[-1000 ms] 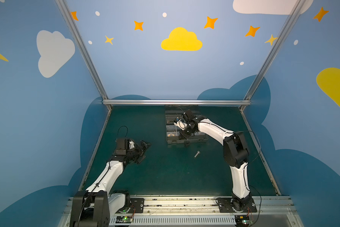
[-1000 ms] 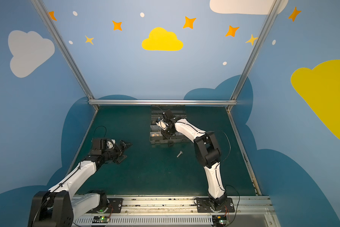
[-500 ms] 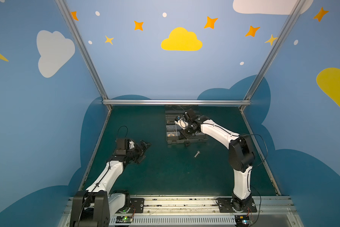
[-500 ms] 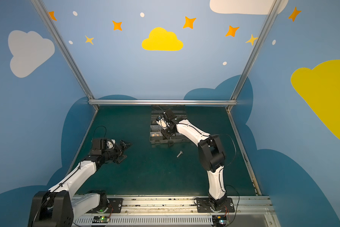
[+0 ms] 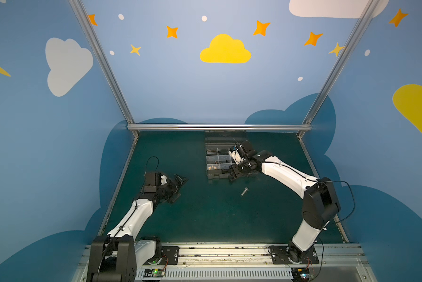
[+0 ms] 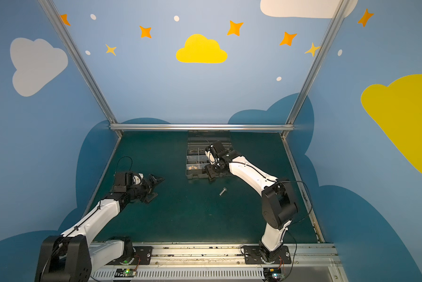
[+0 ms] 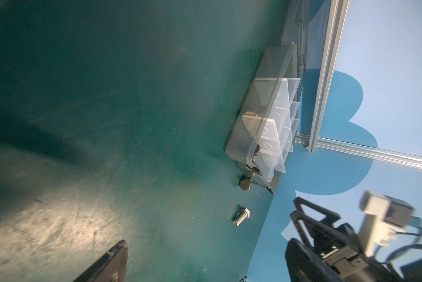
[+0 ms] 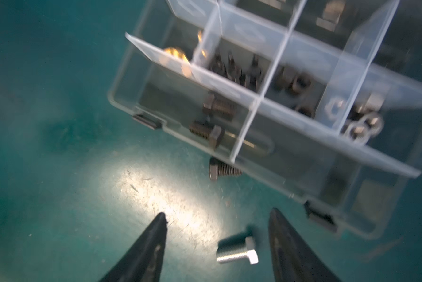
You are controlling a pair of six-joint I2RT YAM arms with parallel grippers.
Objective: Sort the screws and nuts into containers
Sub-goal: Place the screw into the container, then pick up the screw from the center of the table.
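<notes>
The grey organiser box (image 5: 212, 174) with its containers stands at the back of the green mat, its clear lid open; it also shows in a top view (image 6: 192, 174). Its compartments (image 8: 253, 102) hold dark screws (image 8: 217, 107), dark nuts (image 8: 295, 83) and silver nuts (image 8: 361, 124). A silver hex-headed screw (image 5: 244, 191) (image 8: 236, 251) lies on the mat in front of the box. A dark screw (image 8: 223, 169) (image 7: 245, 183) lies against the box's front wall. My right gripper (image 8: 218, 212) (image 5: 231, 177) hangs open over the mat, the silver screw between its fingers, untouched. My left gripper (image 5: 178, 186) is open and empty, far to the left.
The mat's aluminium rails run along the back (image 5: 217, 127) and both sides. The blue wall stands just behind the box. The silver screw (image 7: 241, 216) and the box (image 7: 239, 136) also show from the left wrist, well ahead of the left gripper's finger (image 7: 112, 263).
My right gripper has opened wider and drawn back from over the box to its front edge, above the mat. The left arm and the silver screw have not moved.
</notes>
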